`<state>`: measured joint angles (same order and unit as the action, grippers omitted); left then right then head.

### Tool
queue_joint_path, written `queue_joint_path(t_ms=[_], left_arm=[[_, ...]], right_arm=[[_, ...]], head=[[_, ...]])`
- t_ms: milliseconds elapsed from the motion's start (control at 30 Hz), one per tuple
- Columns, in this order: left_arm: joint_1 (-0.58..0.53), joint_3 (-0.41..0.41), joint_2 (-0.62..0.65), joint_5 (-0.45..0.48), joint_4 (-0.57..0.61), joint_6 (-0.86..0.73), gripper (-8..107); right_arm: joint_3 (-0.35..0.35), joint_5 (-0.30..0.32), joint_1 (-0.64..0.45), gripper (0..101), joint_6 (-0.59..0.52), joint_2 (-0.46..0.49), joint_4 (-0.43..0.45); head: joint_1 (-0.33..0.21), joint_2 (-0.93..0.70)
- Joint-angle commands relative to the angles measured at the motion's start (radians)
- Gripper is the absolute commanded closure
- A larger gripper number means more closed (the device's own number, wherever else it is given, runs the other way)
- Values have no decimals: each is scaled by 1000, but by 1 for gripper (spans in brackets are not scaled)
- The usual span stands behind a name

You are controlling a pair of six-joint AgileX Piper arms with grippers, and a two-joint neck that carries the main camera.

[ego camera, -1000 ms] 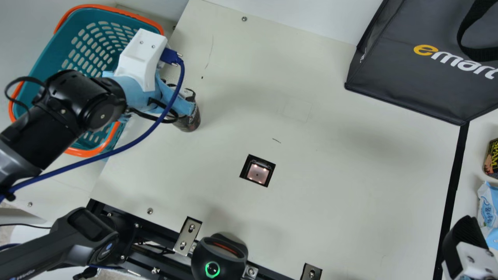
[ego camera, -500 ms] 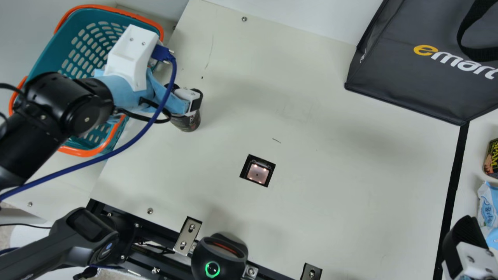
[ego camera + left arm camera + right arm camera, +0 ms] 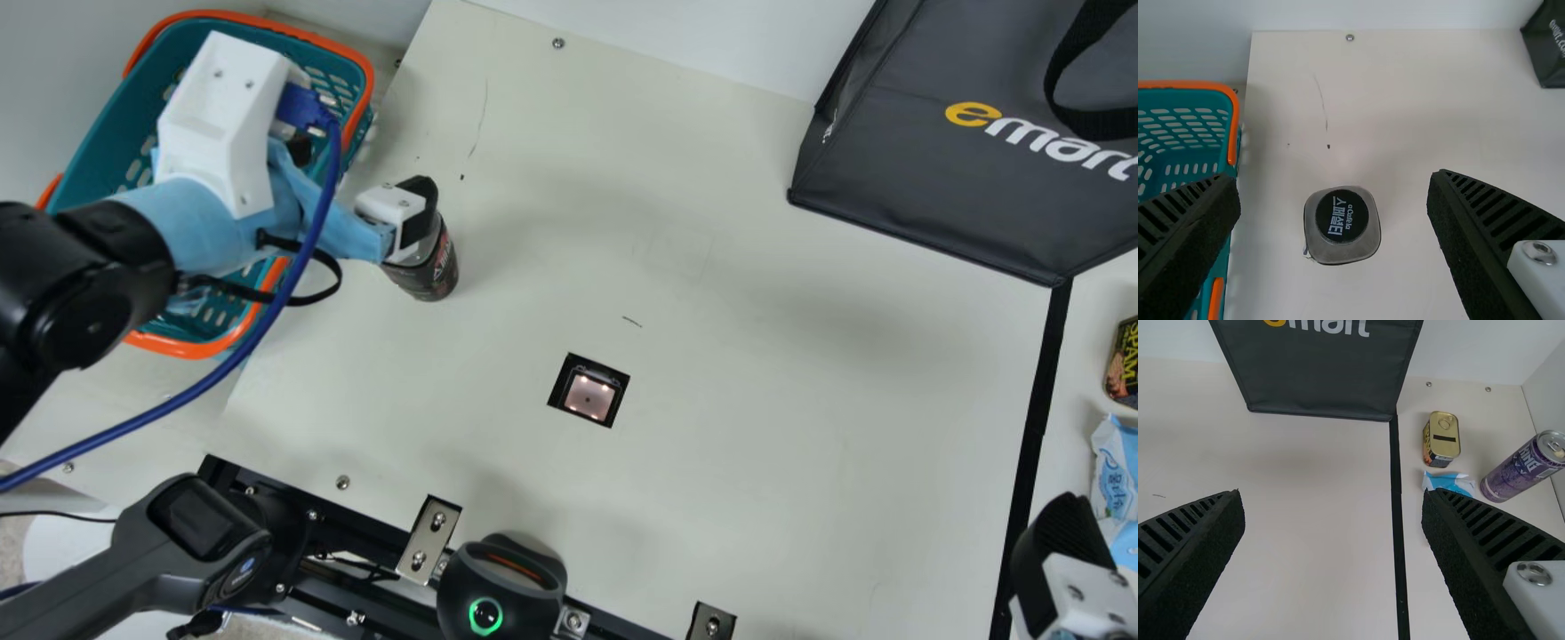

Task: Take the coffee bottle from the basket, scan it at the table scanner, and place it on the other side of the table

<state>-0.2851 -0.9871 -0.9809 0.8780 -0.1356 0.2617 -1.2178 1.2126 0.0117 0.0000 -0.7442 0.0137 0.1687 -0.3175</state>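
Observation:
The dark coffee bottle [image 3: 431, 269] stands upright on the table's left part, beside the basket [image 3: 359, 71]. My left gripper [image 3: 357, 182] is open above it, one finger hiding the bottle's upper part. From the left wrist view, the bottle's black round cap [image 3: 1342, 216] lies between the two spread fingers of the left gripper [image 3: 1335, 190], touching neither. The table scanner [image 3: 589, 396] is a lit square window in the tabletop. At the right edge is my right gripper [image 3: 1062, 556]; in its wrist view the right gripper [image 3: 1331, 510] is open with nothing held.
A black bag [image 3: 933, 151] stands at the back right. Beyond the black strip [image 3: 1036, 427] are a can of meat [image 3: 1443, 440], a blue-white packet [image 3: 1449, 482] and a purple can [image 3: 1525, 468]. A handheld scanner [image 3: 196, 542] and a round scanner [image 3: 502, 587] sit along the front edge.
My left arm has drawn back toward the left, its gripper lifting off the bottle, which keeps its place and shows more of its side. The right gripper has not moved.

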Motion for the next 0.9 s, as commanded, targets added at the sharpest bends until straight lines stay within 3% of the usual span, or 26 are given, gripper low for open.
queue_joint_path(t_ms=[0,567,867], left_arm=[[-3,-1,22,8,-7,5,9],[-11,0,71,35,-20,15,9],[-11,0,71,35,-20,15,9]], right_arm=[[0,0,0,6,0,0,0],[0,1,0,6,0,0,0],[0,1,0,6,0,0,0]], head=[[-30,-4],[-30,-4],[-30,206]])
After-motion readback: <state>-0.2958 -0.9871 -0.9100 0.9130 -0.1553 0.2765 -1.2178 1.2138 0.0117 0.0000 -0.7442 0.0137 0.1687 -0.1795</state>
